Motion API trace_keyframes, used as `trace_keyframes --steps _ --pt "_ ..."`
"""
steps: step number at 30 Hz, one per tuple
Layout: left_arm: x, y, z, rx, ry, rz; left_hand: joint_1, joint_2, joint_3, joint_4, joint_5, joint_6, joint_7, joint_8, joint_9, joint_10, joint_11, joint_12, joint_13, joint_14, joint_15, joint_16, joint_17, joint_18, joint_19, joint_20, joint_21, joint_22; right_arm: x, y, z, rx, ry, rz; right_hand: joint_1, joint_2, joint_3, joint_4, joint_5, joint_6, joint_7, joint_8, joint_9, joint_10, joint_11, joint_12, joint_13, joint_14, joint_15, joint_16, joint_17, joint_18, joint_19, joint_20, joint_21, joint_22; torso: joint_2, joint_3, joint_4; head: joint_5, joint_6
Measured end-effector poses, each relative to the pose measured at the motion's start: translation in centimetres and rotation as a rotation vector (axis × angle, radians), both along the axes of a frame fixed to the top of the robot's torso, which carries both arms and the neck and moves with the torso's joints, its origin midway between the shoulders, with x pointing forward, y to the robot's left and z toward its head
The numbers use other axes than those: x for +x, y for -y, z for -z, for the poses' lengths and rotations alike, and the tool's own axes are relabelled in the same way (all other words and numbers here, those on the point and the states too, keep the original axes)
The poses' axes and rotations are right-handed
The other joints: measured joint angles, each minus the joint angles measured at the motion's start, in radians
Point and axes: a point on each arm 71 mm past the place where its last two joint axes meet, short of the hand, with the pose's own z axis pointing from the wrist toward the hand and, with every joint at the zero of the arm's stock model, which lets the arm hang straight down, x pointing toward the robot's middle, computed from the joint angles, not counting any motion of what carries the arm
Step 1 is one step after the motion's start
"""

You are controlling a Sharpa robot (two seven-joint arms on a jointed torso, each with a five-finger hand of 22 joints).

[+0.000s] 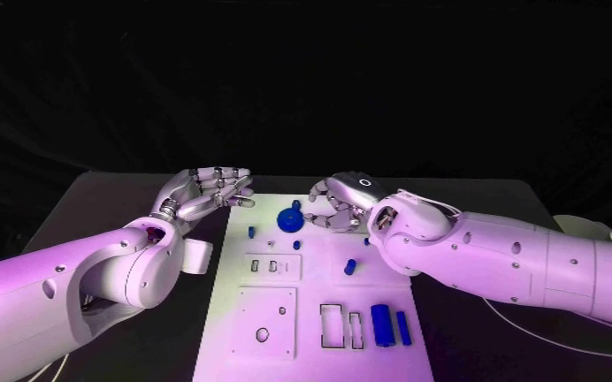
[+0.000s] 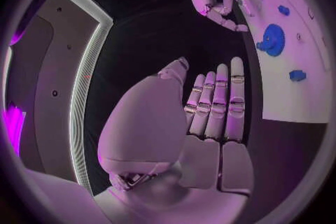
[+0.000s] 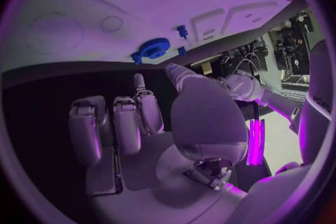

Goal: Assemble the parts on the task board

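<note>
Both hands look empty: left hand (image 1: 204, 192) flat-fingered by the white board's (image 1: 306, 347) far corner, right hand (image 1: 342, 202) loosely curled beside the blue gear (image 1: 291, 219). I'd come down slowly, pinching its rim evenly.

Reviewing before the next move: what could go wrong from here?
1. The right hand hovers with curled fingers right beside the blue gear; reaching further could knock it or the small blue pegs.
2. The left hand hangs open at the task board edge and could nudge the board.
</note>
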Motion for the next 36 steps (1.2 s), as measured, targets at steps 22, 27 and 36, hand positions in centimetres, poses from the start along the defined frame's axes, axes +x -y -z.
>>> trace_keyframes --steps 22,27,36 --pt "0.1 0.4 0.1 -0.006 -0.002 0.012 0.004 -0.004 0.003 -0.003 0.0 0.0 0.0 0.0 0.0 -0.007 0.0 0.0 0.0 -0.004 -0.004 0.0 0.002 0.0 0.0 0.0 0.0 0.001 -0.3 16.6 0.1 0.253 -0.195 0.205 0.198 -0.065 0.099 -0.137 -0.063 0.009 0.009 -0.036 -0.019 -0.004 0.004 0.0 0.001 0.0 0.0 0.0 0.001 0.0 0.0 0.0 -0.012 0.0 -0.018 0.0188 -0.0269 -0.016 -0.012" --pt "0.1 0.4 0.1 -0.007 -0.003 0.014 0.004 -0.004 0.003 -0.003 0.0 0.0 0.0 0.0 0.0 -0.007 0.0 0.0 0.0 -0.004 -0.004 0.0 0.002 0.0 0.0 0.0 0.0 0.001 -0.3 17.6 1.0 0.256 -0.227 0.212 0.202 -0.068 0.102 -0.146 -0.061 0.004 0.013 -0.04 -0.021 -0.004 0.004 0.0 0.001 0.0 0.0 0.003 0.001 0.0 0.0 0.0 -0.012 0.0 -0.017 0.0221 -0.0274 -0.016 -0.017" --pt "0.2 0.3 0.1 -0.007 -0.004 0.014 0.004 -0.004 0.003 -0.003 0.0 0.0 0.0 0.0 0.0 -0.007 0.0 0.0 0.0 -0.004 -0.004 0.0 0.002 0.0 0.0 0.0 0.0 0.001 -0.3 17.4 2.8 0.255 -0.282 0.197 0.202 -0.068 0.107 -0.151 -0.044 0.004 0.013 -0.044 -0.022 -0.004 0.004 0.0 0.001 0.0 0.0 0.003 0.001 0.0 0.0 0.0 -0.012 0.0 -0.014 0.0241 -0.0257 -0.017 -0.025"
